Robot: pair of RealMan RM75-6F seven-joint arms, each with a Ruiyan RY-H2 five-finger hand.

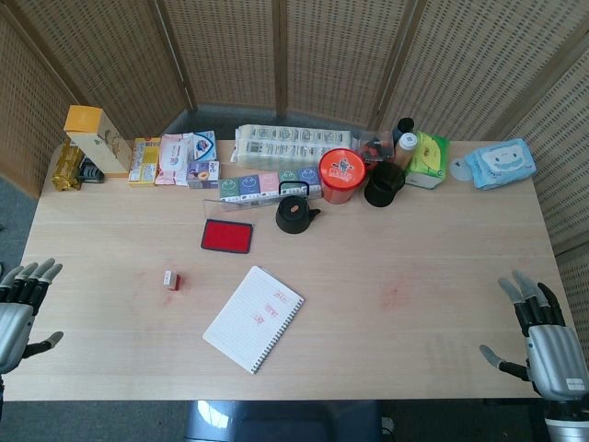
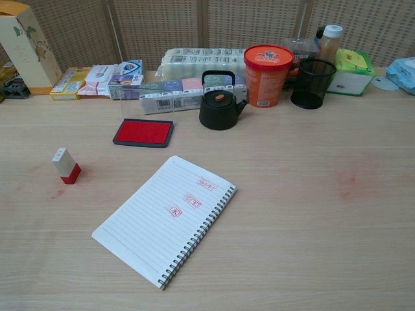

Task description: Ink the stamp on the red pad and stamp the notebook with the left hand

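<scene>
The stamp (image 2: 66,165) stands upright left of the open notebook (image 2: 165,217), the red ink pad (image 2: 143,132) farther back, a black teapot (image 2: 219,104) to its right. The left hand (image 1: 20,299) and right hand (image 1: 543,336) hover spread and empty at the table's near corners.

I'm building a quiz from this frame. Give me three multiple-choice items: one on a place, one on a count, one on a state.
1. Where is the stamp?
A. on the ink pad
B. on the table, left of the notebook
C. in a robot hand

2. How many red marks are on the notebook?
A. one
B. three
C. five

3. The left robot hand is:
A. holding the stamp
B. pressing the notebook
C. open, holding nothing

Key: B, the stamp stands alone on bare wood; B, three marks run diagonally across the page; C, fingers apart at the table edge.
</scene>
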